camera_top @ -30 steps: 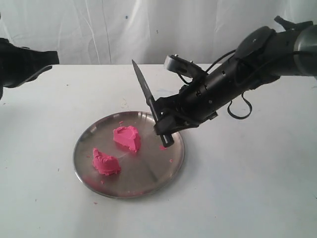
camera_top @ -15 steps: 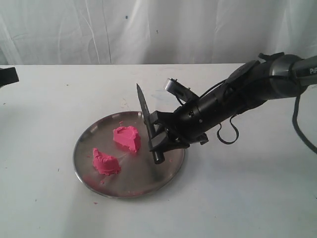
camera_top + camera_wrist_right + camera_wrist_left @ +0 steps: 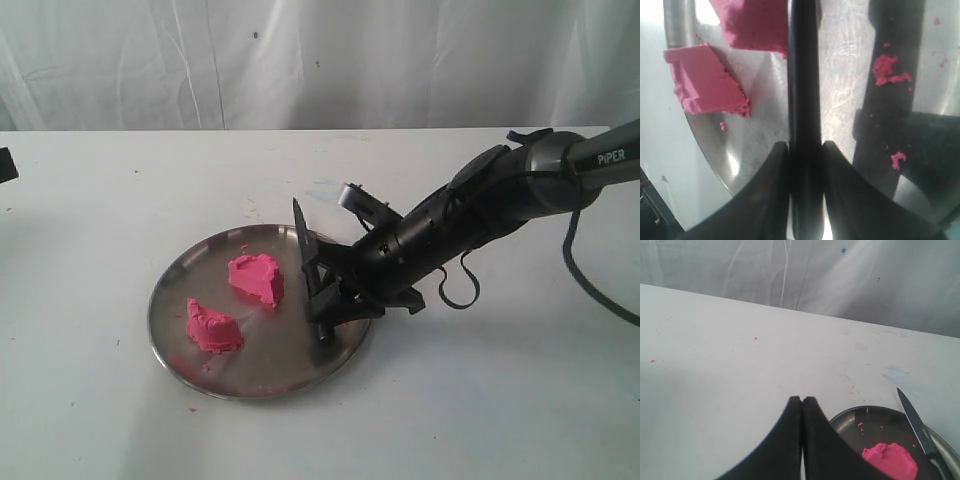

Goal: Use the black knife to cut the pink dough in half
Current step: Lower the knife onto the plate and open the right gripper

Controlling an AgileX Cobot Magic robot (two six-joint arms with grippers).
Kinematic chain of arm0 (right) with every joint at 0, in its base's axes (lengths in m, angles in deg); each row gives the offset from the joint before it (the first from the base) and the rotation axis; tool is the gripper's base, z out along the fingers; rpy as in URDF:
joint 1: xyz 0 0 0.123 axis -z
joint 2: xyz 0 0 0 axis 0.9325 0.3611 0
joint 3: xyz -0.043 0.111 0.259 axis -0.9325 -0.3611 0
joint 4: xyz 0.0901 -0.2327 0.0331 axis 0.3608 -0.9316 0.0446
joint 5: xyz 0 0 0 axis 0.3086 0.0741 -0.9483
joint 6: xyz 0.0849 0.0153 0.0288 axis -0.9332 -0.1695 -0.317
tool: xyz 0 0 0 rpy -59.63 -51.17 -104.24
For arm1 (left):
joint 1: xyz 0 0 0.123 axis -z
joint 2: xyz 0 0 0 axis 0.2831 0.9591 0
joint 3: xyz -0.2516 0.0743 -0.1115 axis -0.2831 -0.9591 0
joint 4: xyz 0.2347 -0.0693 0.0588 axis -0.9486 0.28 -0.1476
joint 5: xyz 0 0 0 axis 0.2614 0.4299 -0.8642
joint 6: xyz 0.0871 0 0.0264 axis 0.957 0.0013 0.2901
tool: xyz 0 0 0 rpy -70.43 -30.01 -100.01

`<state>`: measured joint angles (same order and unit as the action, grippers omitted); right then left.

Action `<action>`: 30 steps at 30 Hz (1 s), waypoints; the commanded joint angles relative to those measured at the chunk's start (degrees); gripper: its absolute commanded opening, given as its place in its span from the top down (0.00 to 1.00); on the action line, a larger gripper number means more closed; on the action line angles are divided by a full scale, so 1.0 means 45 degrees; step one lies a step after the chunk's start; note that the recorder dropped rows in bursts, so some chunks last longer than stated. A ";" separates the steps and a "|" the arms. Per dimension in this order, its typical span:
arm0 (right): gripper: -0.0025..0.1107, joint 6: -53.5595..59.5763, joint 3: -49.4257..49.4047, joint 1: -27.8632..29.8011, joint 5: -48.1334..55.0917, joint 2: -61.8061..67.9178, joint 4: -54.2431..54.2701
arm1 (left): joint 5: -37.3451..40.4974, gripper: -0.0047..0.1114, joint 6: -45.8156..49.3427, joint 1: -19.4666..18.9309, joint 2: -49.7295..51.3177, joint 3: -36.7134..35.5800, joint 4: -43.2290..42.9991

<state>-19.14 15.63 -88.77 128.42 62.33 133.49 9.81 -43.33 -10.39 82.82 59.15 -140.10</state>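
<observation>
The pink dough lies in two wedge chunks on the round steel plate (image 3: 200, 368): one chunk (image 3: 257, 278) near the middle, the other (image 3: 212, 327) toward the plate's front left. My right gripper (image 3: 322, 285) is shut on the black knife (image 3: 309, 268), held low over the plate's right side with the blade tip pointing up and away. In the right wrist view the knife (image 3: 804, 75) runs between the fingers, with both chunks (image 3: 707, 80) beside it. My left gripper (image 3: 801, 400) is shut on nothing, off to the left of the plate (image 3: 850, 420).
Tiny pink crumbs (image 3: 890, 70) are scattered on the plate. A white cloth backdrop (image 3: 300, 60) hangs behind the white table (image 3: 480, 400). The right arm's cable (image 3: 600, 290) trails over the table at the right.
My right gripper has lowered the knife toward the plate's right side. The left arm has withdrawn almost out of the exterior view at the left edge.
</observation>
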 commanded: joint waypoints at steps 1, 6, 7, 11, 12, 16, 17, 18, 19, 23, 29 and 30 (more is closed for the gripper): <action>0.87 -0.0303 -0.0035 0.0119 -0.0138 0.0042 -0.0037 | 0.0102 0.96 -0.0050 -0.0028 -0.0145 -0.0100 -0.0181; 0.79 -0.0560 -0.0035 0.0119 -0.0185 0.0093 -0.0066 | 0.0028 0.96 -0.0050 -0.0028 -0.0145 -0.0100 -0.0181; 0.79 -0.0652 -0.0035 0.0119 -0.0211 0.0093 -0.0085 | -0.0039 0.96 -0.0050 -0.0028 -0.0145 -0.0100 -0.0181; 0.79 -0.0790 -0.0035 0.0119 -0.0211 0.0093 -0.0085 | -0.0239 0.96 -0.0076 -0.0028 -0.0145 -0.0100 -0.0181; 0.77 -0.0852 -0.0035 0.0119 -0.0211 0.0093 -0.0115 | -0.0265 0.96 -0.0076 -0.0028 -0.0145 -0.0100 -0.0181; 0.64 -0.0945 -0.0035 0.0119 -0.0211 0.0093 -0.0243 | -0.0307 0.96 -0.0135 -0.0028 -0.0145 -0.0100 -0.0181; 0.61 -0.0945 -0.0035 0.0119 -0.0211 0.0093 -0.0334 | -0.0345 0.96 -0.0130 -0.0028 -0.0145 -0.0100 -0.0181; 0.58 -0.1014 -0.0035 0.0119 -0.0211 0.0093 -0.0482 | -0.0407 0.96 -0.0187 -0.0028 -0.0145 -0.0100 -0.0181; 0.55 -0.1108 -0.0035 0.0119 -0.0246 0.0060 -0.0671 | -0.0560 0.96 -0.0279 -0.0028 -0.0145 -0.0100 -0.0181; 0.54 -0.1208 -0.0035 0.0119 -0.0565 -0.0344 -0.1142 | -0.0798 0.96 -0.0310 -0.0028 -0.0145 -0.0100 -0.0181; 0.54 -0.1208 -0.0035 0.0119 -0.0693 -0.1511 -0.2141 | -0.0905 0.96 -0.0310 -0.0028 -0.0145 -0.0100 -0.0181; 0.54 -0.1208 -0.0035 0.0119 -0.0661 -0.1796 -0.2238 | -0.0905 0.96 -0.0310 -0.0028 -0.0145 -0.0100 -0.0181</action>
<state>-24.34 15.63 -88.77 125.23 57.62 125.24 6.11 -44.32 -10.39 82.82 59.15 -140.10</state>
